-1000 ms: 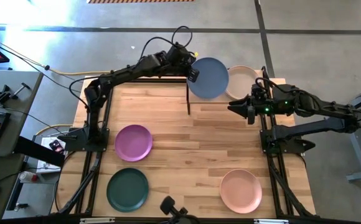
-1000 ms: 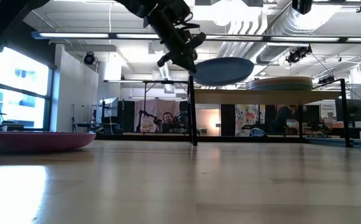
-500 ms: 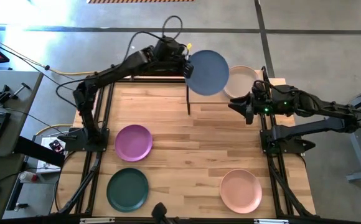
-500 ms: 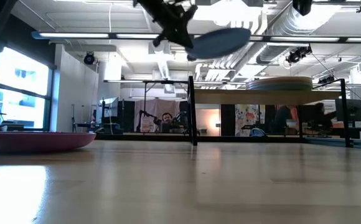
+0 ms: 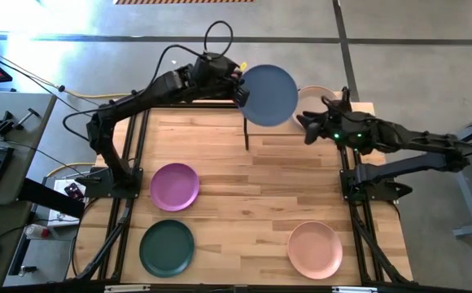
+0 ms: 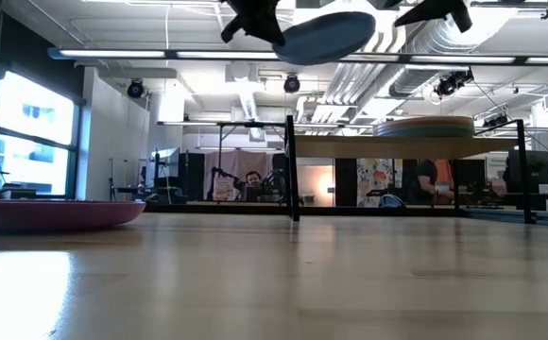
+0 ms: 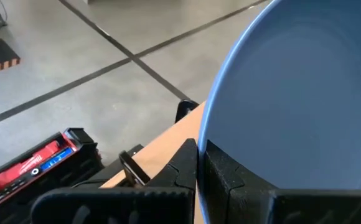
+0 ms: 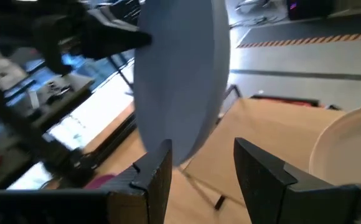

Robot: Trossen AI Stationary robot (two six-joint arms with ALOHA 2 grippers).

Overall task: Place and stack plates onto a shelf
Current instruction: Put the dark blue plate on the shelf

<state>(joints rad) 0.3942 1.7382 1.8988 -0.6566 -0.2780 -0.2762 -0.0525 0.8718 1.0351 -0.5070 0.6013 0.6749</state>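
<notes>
Above the shelf (image 6: pixel 406 144), at its end nearer the left arm, the left gripper (image 5: pixel 240 84) holds the blue plate (image 5: pixel 268 95) aloft by its rim, jaws clamped on the edge as the left wrist view confirms; the plate sits tilted and clear of the board, not yet set down; the right gripper (image 5: pixel 308 128) stands just beside the blue plate on its far side, jaws part open and empty, the plate's edge near the gap between them.

Progress, as judged: a stack of plates (image 6: pixel 423 127) already rests on the shelf at the end nearer the right arm, its top plate cream (image 5: pixel 319 103); the blue plate is in transit; three remain on the bench (image 5: pixel 252 187) well short of the shelf, namely the purple plate (image 5: pixel 175 185), the dark green plate (image 5: pixel 167 247) and the peach plate (image 5: pixel 315 249); roughly half the work appears outstanding.

Not established: the count and colours within the stack, since the low view shows only thin layered edges; part of the cream plate is covered by the blue plate and the right arm; the purple plate is cut off at the low view's edge.
</notes>
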